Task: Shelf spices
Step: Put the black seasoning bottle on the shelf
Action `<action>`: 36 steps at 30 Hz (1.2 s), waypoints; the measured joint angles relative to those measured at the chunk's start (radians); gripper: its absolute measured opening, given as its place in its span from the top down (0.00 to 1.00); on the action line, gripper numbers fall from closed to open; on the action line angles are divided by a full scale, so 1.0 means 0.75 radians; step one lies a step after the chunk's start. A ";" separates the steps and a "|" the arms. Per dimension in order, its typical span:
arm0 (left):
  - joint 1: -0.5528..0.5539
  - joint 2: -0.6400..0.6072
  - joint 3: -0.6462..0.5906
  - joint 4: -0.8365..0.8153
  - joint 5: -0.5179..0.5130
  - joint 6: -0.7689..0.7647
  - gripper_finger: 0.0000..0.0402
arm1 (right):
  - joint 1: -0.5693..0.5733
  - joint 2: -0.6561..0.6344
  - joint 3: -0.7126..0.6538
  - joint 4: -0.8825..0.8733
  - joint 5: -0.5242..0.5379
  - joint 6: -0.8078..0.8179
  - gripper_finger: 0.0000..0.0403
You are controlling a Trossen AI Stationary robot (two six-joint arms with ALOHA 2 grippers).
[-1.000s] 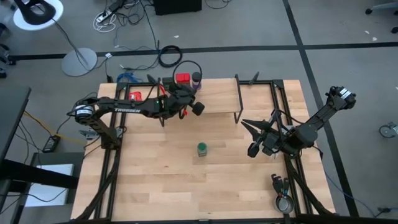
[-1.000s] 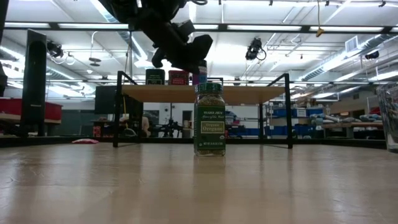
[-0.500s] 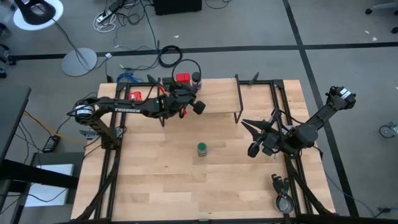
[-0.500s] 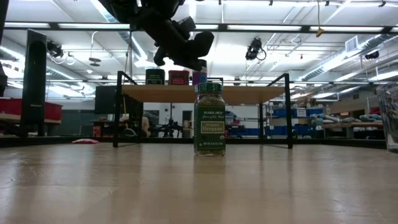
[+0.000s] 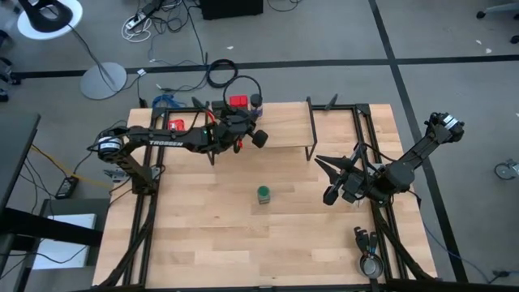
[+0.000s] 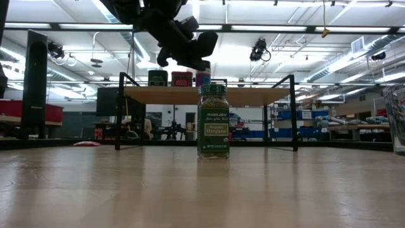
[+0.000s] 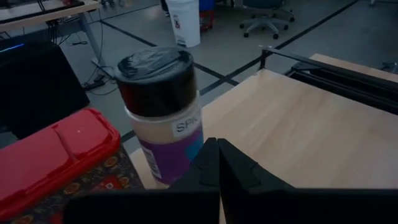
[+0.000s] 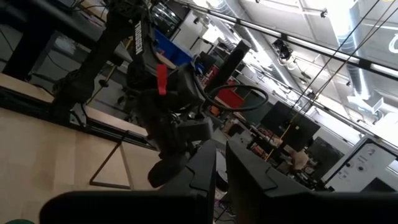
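The shelf [image 5: 284,130] stands at the table's far edge on thin black legs. On its plank [image 6: 253,95] stand the olive tin [image 6: 157,78], the red tin [image 5: 238,102] and the dark-capped jar with a purple label [image 7: 161,112]. The green jar [image 5: 263,194] stands upright on its base in the middle of the table [image 6: 214,121]. My left gripper [image 7: 217,146] is shut and hovers above the shelf, just on the near side of the dark-capped jar [image 5: 256,100]. My right gripper [image 8: 221,152] waits near the table's right edge [image 5: 324,166], with a narrow gap between its fingers.
A flat red packet [image 5: 177,124] lies near the table's far left corner. A glass vessel [image 5: 371,264] stands at the near right corner. Black frame rails run along the left and right sides. Bare tabletop [image 5: 211,235] surrounds the green jar.
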 joint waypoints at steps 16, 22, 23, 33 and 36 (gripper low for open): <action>0.026 0.000 0.000 0.013 0.000 0.000 1.00 | 0.000 0.000 0.000 0.000 0.000 0.000 0.90; 0.017 0.000 0.000 0.013 0.016 0.000 1.00 | 0.000 0.000 0.000 0.000 0.000 0.000 0.90; 0.014 0.000 0.000 0.013 0.016 0.000 1.00 | 0.000 0.000 0.000 0.000 0.000 0.000 0.90; -0.011 0.000 0.000 0.010 0.036 -0.007 1.00 | 0.000 0.000 0.000 0.000 0.000 0.000 0.90; -0.006 0.000 0.000 0.002 0.036 -0.006 1.00 | 0.000 0.000 0.000 0.000 0.000 0.000 0.90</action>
